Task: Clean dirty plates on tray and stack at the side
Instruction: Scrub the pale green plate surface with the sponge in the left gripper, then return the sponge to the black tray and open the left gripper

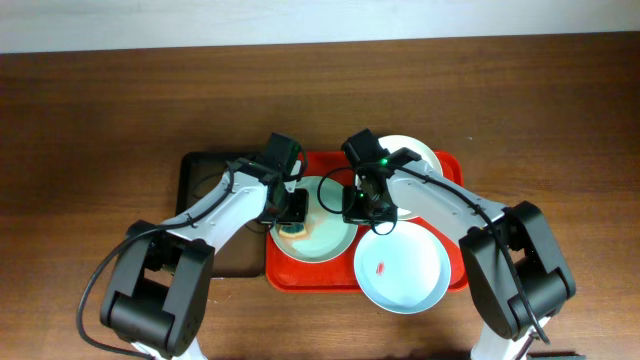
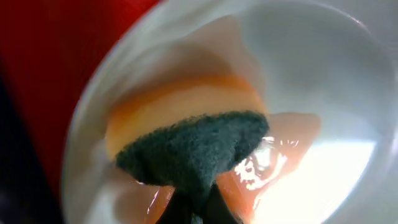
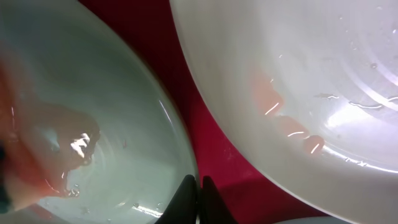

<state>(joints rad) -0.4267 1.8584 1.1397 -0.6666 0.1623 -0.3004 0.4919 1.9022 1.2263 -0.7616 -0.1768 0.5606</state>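
Overhead view of a wooden table [image 1: 90, 120] bearing the red tray [image 1: 282, 275] at centre, with a dark-rimmed brown tray [image 1: 200, 190] touching its left side.

All three plates inside the red tray:
- mint-green plate [image 1: 325, 240] at left
- white plate [image 1: 418, 158] at far right
- pale blue plate [image 1: 410, 275] at near right, overhanging the near rim and marked by one small red smear

Left gripper [image 1: 293, 212] clamped on a sponge [image 2: 186, 121], with the yellow body uppermost in the wrist view and the dark green scouring face toward the fingers. Sponge pressed onto the floor of the mint-green plate, near its left rim. Wet pinkish film beside and beneath the sponge.

Right gripper [image 3: 199, 194] with fingertips drawn together, placed at the right rim of the mint-green plate, over the strip of red tray between that plate and a neighbouring pale plate showing pinkish smears. Whether the rim is pinched between the fingertips cannot be told.

Both arms reaching inward from the near edge of the table, with grippers near each other across the mint-green plate.
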